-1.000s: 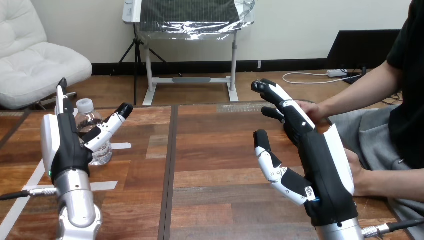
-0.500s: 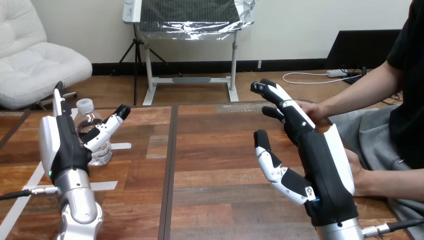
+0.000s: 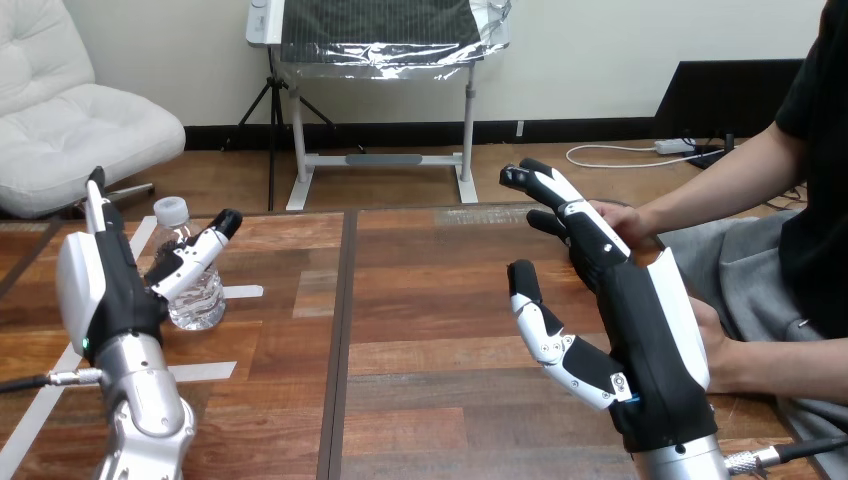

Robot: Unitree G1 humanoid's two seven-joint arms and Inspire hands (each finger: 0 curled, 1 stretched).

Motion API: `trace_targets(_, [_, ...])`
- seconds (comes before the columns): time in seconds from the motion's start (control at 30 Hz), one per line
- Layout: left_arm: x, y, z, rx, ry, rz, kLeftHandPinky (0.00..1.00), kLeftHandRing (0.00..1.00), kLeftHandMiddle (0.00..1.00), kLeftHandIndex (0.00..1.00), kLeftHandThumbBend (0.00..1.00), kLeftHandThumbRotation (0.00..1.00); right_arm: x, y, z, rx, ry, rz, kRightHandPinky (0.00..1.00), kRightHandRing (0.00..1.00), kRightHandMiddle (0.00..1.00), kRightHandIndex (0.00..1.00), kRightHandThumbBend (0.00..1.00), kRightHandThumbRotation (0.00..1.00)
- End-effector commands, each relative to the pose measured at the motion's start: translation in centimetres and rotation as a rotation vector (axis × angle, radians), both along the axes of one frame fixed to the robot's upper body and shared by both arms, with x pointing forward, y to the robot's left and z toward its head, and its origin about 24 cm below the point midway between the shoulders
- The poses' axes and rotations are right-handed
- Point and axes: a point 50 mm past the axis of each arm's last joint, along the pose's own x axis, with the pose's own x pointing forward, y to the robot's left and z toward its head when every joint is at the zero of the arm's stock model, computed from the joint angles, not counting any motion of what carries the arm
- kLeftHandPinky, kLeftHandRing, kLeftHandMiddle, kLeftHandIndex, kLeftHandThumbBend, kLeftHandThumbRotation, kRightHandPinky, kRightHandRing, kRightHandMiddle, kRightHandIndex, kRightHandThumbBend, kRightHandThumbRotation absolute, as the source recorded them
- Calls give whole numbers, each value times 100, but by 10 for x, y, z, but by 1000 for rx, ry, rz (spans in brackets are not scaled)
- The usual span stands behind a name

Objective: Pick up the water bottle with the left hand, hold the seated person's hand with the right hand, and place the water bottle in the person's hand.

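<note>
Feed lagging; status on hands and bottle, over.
Left hand open beside water bottle, upright on table. Right hand open beside person's hand, no grip. Nothing blocking.

Robotics test lab, apparently: wooden table [image 3: 430, 290] marked with white tape strips [image 3: 205, 372] near the fingers of the left hand [image 3: 100, 290]; person's hand [image 3: 625, 222] just behind the fingers of the right hand [image 3: 640, 340].

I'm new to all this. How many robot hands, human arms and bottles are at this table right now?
Robot hands: 2 (left hand, right hand)
Person's arms: 2 (upper one, lower one)
Water bottle: 1
Total: 5
</note>
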Motion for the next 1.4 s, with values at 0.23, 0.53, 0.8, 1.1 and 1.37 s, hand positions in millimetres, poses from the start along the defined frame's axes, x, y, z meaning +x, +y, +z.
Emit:
trace_targets(0.23, [27,2,28,62,-40,-6,87,95,97,100,96,52,11,-1,12,-2,-64,10,89,93,92,84,12,0])
trace_targets(0.53, [29,6,25,75,-8,-7,86,95,97,100,95,52,11,-2,12,-7,-66,5,89,92,92,84,13,0])
trace_targets(0.8, [31,7,24,90,22,-8,87,95,97,99,93,50,11,-3,12,-18,-67,2,88,91,92,83,14,0])
trace_targets(1.1, [33,7,22,117,49,-12,88,95,97,97,93,49,12,-4,13,-21,-66,2,89,91,92,83,14,0])
trace_targets(1.37, [35,6,22,194,77,-38,86,93,95,95,92,51,12,-5,13,-21,-72,8,89,91,92,83,14,0])
